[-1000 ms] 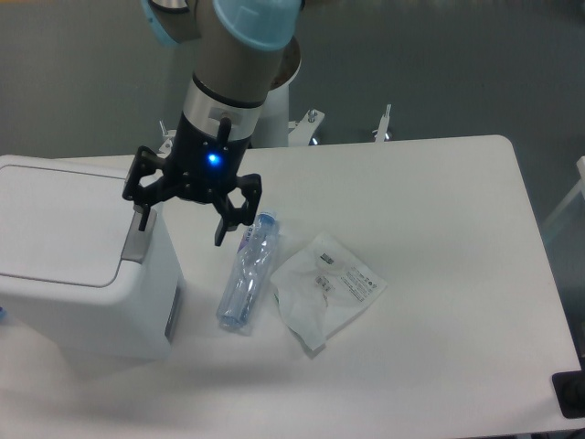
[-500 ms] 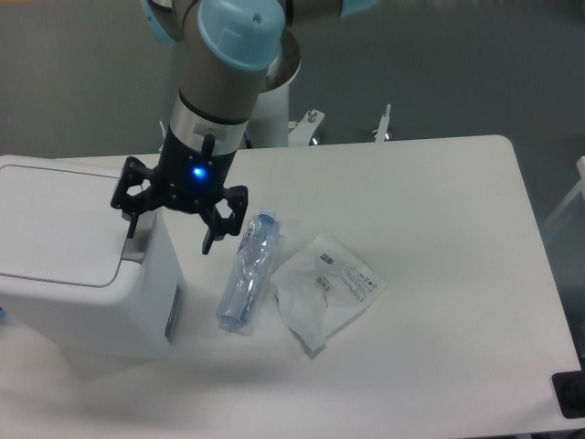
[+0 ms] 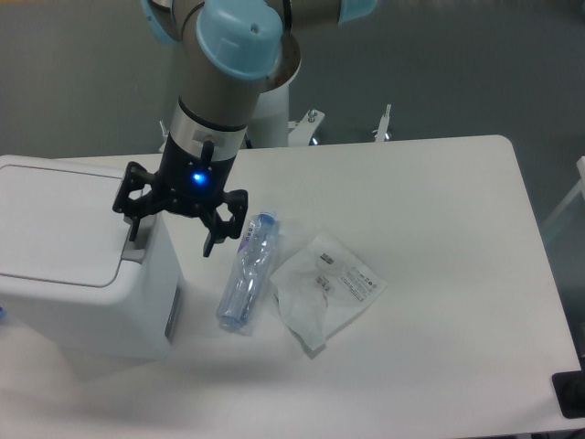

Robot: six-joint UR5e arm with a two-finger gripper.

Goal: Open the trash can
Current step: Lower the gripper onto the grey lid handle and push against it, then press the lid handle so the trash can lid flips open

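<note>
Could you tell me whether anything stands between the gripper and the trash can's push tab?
Nothing visible does. The open gripper hangs at the right edge of the trash can, one finger right over the grey tab. The bottle and the plastic bag lie off to the right.

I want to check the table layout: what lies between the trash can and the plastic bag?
In the camera view, a clear bottle lies on its side between the trash can and the bag.
</note>
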